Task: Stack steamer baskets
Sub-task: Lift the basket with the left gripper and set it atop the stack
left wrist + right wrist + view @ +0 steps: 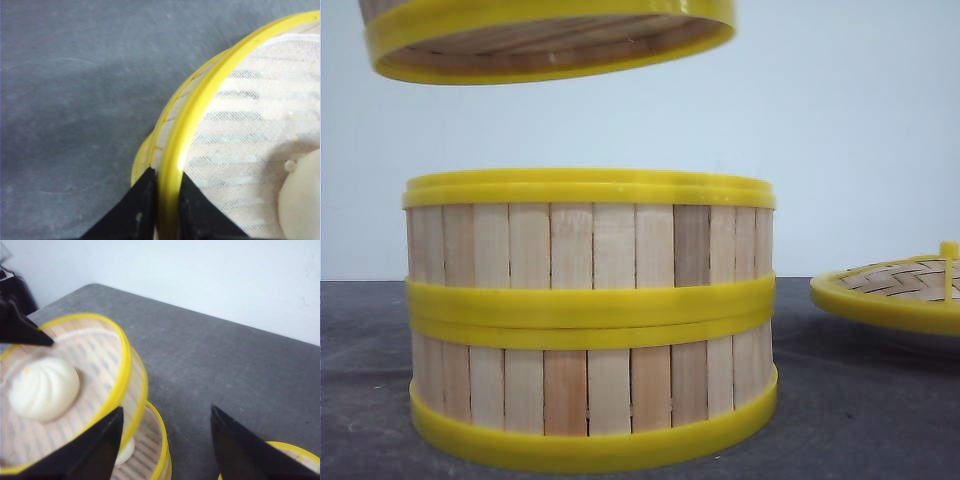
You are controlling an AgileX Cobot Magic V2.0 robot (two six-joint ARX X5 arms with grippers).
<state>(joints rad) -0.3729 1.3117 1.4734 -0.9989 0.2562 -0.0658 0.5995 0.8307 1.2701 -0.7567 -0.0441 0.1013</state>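
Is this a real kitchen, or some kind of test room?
Probably a test setup rather than a kitchen: a bare dark grey tabletop against a plain white wall, holding only round wooden-slat steamer baskets with yellow rings, white buns, and black robot tools.

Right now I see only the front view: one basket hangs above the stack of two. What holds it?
Observer: The left end effector is shut on the rim of the raised basket, with one finger inside the wall and one outside.
Operator: Is something inside this basket?
Observer: Yes, one white bun lies in it, on a cloth liner.
Operator: And the right end effector?
Observer: The right end effector is open and holds nothing.
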